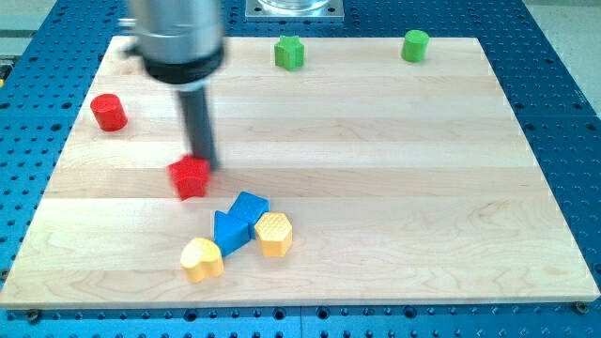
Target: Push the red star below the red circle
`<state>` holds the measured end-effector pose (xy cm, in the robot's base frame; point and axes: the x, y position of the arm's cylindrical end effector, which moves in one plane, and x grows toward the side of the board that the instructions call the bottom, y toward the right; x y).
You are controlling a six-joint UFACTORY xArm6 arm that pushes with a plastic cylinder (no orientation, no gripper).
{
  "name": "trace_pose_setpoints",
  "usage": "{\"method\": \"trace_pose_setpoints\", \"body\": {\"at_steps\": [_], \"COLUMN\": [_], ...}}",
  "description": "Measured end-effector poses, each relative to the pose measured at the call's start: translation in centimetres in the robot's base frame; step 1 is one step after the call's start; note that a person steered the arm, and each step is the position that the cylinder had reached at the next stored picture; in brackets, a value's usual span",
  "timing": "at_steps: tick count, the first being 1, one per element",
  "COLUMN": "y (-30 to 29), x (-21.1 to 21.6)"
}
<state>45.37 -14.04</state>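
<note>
The red star (190, 176) lies on the wooden board left of centre. The red circle (109, 112) stands near the board's left edge, up and to the left of the star. My tip (201, 161) is at the star's upper right edge, touching or nearly touching it. The dark rod rises from there to the blurred grey arm body at the view's top left.
Below and right of the star sit a blue cube (249, 208), a blue block (229, 232), a yellow hexagon (273, 234) and a yellow heart (202, 259), close together. A green star (289, 53) and a green cylinder (415, 45) stand near the board's top edge.
</note>
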Motion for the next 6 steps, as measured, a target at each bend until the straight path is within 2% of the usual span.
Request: {"method": "trace_pose_setpoints", "body": {"at_steps": [1, 2, 3, 4, 5, 6], "y": [5.1, 5.6, 3.0, -0.8, 1.5, -1.4], "x": [-2.6, 1.0, 3.3, 2.6, 4.9, 7.0]}}
